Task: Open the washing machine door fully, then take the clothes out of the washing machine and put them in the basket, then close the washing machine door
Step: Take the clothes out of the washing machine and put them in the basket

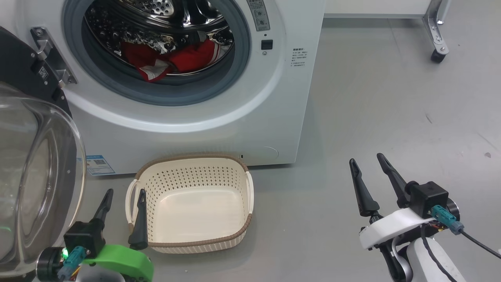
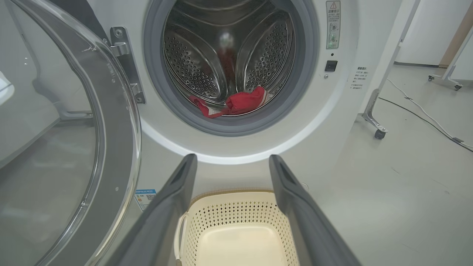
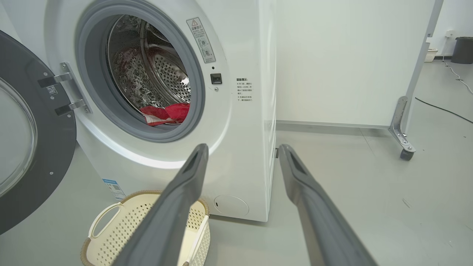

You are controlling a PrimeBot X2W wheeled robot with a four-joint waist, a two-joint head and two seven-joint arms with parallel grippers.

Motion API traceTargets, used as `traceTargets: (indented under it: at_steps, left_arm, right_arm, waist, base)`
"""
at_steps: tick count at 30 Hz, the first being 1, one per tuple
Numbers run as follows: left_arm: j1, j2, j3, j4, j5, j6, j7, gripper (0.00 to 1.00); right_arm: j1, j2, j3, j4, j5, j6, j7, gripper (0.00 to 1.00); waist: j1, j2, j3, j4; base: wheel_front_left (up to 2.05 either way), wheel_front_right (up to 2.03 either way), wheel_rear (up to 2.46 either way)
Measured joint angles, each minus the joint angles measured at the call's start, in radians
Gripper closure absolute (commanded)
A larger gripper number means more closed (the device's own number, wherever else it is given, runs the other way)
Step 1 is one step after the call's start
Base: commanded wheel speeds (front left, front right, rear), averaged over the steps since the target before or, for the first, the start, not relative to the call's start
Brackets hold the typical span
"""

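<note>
I'm hovering left gripper (image 1: 126, 192) and right gripper (image 1: 366, 158) low, fingers apart and empty, either side of the basket (image 1: 191, 156) sitting under the washing machine (image 1: 195, 129) mouth for a short drop, washing machine door (image 1: 35, 156) hanging wide open, red clothes (image 1: 172, 58) lying in the drum bottom.

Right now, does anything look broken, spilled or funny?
Nothing stands out. The washing machine door is swung open, the red clothes lie inside the washing machine, and the basket stands upright and empty on the floor.
</note>
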Motion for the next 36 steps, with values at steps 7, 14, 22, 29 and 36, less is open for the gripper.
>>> traceTargets:
  at_steps: [7, 14, 22, 29, 36]
  left_arm:
    - [0.0, -0.001, -0.002, -0.001, 0.0, 0.001, 0.0, 0.0]
    - [0.001, -0.001, 0.002, -0.002, 0.001, 0.007, 0.0, 0.0]
    - [0.002, -0.002, 0.004, -0.009, 0.001, 0.015, 0.0, 0.0]
    - [0.003, -0.004, 0.006, -0.018, 0.001, 0.018, 0.009, 0.0]
    - [0.003, -0.004, 0.006, -0.022, 0.001, 0.02, 0.009, 0.0]
  right_arm:
    - [0.005, 0.0, 0.003, 0.0, 0.001, 0.0, 0.0, 0.0]
    - [0.007, 0.0, 0.005, 0.002, 0.001, 0.0, 0.0, 0.0]
    - [0.014, 0.0, 0.009, 0.004, 0.002, 0.0, 0.0, 0.0]
    - [0.015, 0.0, 0.011, 0.003, 0.008, 0.0, 0.0, 0.0]
    - [0.015, 0.0, 0.011, 0.002, 0.008, 0.0, 0.0, 0.0]
  waist:
    - [0.0, 0.0, -0.004, 0.001]
    - [0.0, 0.0, -0.014, 0.003]
    - [0.0, 0.0, -0.017, 0.004]
    - [0.0, 0.0, -0.012, 0.004]
    - [0.0, 0.0, -0.008, 0.004]
  base:
    - [0.92, -0.92, 0.0]
    - [0.63, -0.63, 0.0]
    - [0.31, -0.31, 0.0]
    - [0.02, -0.02, 0.0]
    - [0.0, 0.0, 0.0]
